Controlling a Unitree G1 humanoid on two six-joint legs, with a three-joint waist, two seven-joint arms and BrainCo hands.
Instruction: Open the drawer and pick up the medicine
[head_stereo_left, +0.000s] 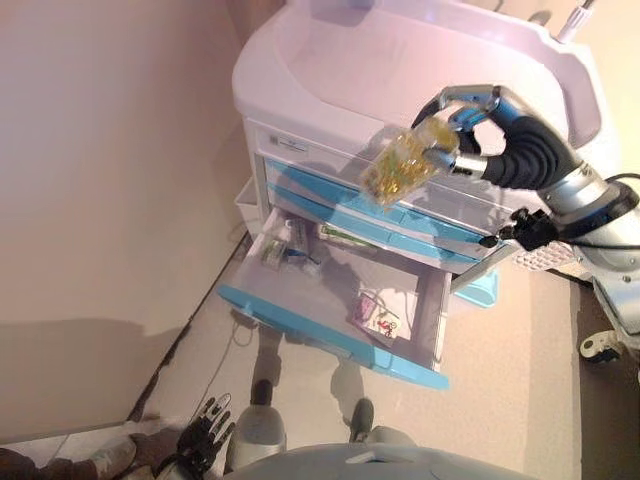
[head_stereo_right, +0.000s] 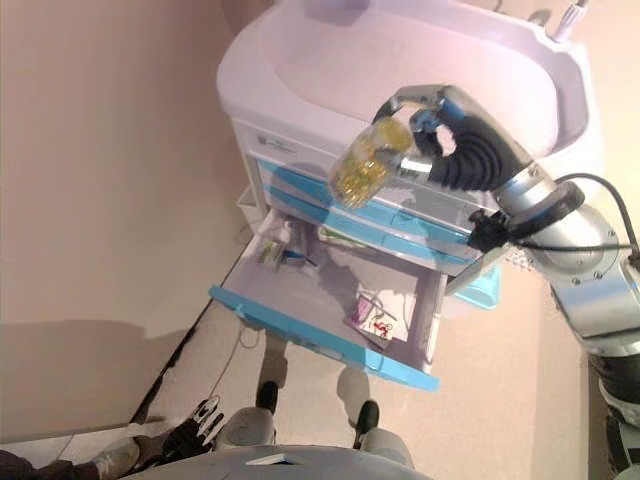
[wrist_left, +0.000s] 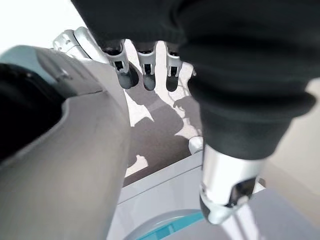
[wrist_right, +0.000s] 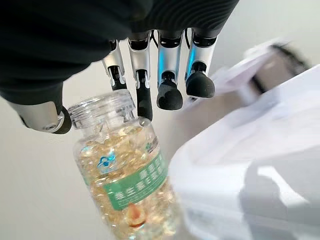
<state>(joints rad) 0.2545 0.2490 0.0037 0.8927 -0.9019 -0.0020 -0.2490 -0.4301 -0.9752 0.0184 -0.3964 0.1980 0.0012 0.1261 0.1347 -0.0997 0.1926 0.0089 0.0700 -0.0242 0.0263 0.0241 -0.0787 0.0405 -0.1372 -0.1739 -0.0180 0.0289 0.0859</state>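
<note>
My right hand (head_stereo_left: 505, 140) is shut on a clear medicine bottle (head_stereo_left: 404, 163) of yellow capsules and holds it in the air above the cart, in front of the upper drawers. In the right wrist view the thumb and fingers (wrist_right: 145, 95) pinch the bottle (wrist_right: 125, 175) near its neck. The white cart's lower blue-fronted drawer (head_stereo_left: 330, 330) stands pulled out. Inside lie small boxes (head_stereo_left: 285, 245) at its left and a packet (head_stereo_left: 378, 313) at its right. My left hand (head_stereo_left: 205, 430) hangs low by my side, fingers relaxed.
The cart has a white moulded top (head_stereo_left: 400, 60) and closed blue drawers (head_stereo_left: 400, 225) above the open one. A beige wall (head_stereo_left: 100, 200) runs along the left. A person's shoe (head_stereo_left: 105, 455) shows at the lower left on the floor.
</note>
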